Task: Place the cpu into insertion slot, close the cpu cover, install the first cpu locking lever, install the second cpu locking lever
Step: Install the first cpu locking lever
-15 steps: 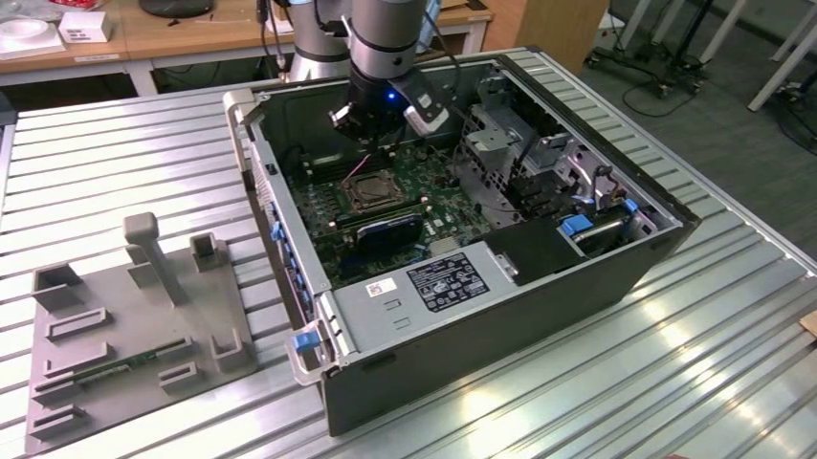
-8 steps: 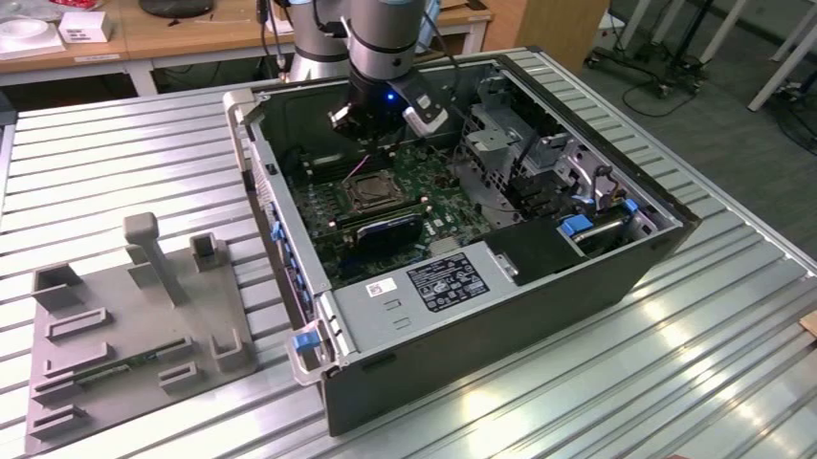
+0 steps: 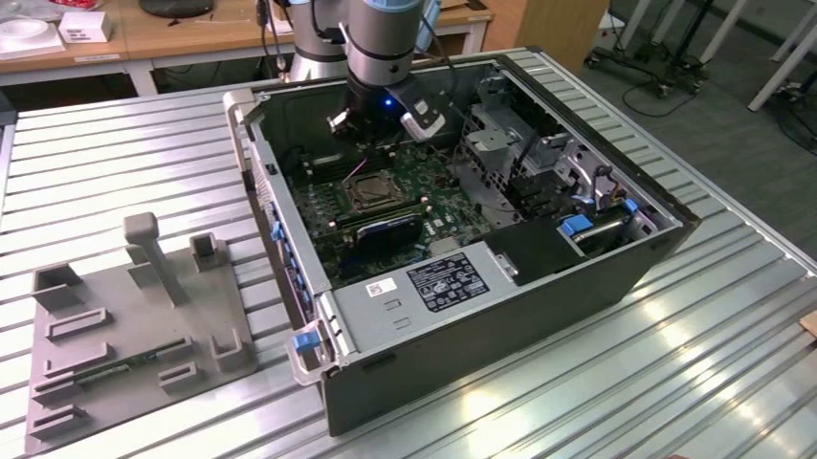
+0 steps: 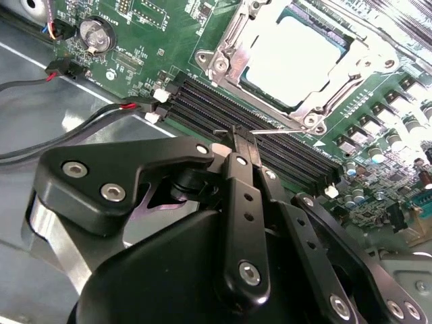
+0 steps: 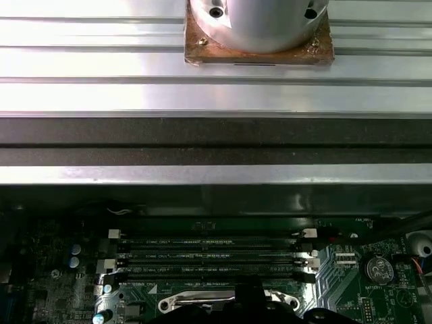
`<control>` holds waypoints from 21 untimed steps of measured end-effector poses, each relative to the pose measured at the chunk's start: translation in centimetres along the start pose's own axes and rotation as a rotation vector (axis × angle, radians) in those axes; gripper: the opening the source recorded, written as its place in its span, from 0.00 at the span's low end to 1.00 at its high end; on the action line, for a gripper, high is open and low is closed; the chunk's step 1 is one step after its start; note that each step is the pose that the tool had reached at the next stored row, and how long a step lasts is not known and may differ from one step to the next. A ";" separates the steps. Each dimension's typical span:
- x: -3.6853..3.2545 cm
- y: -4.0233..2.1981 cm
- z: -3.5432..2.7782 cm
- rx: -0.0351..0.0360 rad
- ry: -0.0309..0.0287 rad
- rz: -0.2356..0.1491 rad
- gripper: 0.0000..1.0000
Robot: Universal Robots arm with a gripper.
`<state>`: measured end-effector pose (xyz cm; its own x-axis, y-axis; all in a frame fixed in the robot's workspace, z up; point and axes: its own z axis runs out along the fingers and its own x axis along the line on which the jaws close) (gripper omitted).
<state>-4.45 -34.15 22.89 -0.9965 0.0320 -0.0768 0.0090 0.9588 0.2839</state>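
Cpu [image 4: 297, 55] surface under glare

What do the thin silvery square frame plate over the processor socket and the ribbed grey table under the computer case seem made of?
The thin silvery square frame plate: likely stamped sheet steel, bare and shiny; bright glints, thin bent edges. The ribbed grey table: probably aluminium slats, satin finish; even parallel grooves, soft reflections.
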 end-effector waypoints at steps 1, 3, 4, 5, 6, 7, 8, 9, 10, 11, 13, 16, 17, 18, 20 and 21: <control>0.00 0.00 0.01 0.0001 0.0001 0.000 0.11; 0.00 0.00 0.02 0.0001 0.0000 0.000 0.11; 0.00 0.02 0.03 0.0000 0.0000 0.000 0.11; 0.00 0.04 0.04 0.0000 -0.0001 0.000 0.11; 0.00 0.06 0.04 0.0000 0.0000 0.000 0.11; 0.01 0.09 0.05 0.0000 0.0000 0.000 0.11; 0.01 0.12 0.06 0.0000 0.0000 0.000 0.11; 0.01 0.15 0.07 0.0000 0.0000 0.000 0.11; 0.00 0.18 0.08 0.0000 0.0000 0.000 0.11; 0.00 0.21 0.09 0.0000 0.0000 0.000 0.11; 0.00 0.27 0.12 0.0000 0.0000 0.000 0.11; 0.00 0.26 0.19 -0.0002 -0.0001 0.000 0.11; -0.01 0.25 0.25 -0.0001 -0.0001 0.000 0.11; -0.01 0.23 0.32 -0.0001 -0.0001 0.000 0.11; -0.04 0.18 0.46 -0.0001 0.0000 0.000 0.11; -0.06 0.16 0.53 -0.0001 0.0000 0.000 0.11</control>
<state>-4.34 -33.84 22.44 -0.9965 0.0320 -0.0768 0.0089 0.9588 0.2839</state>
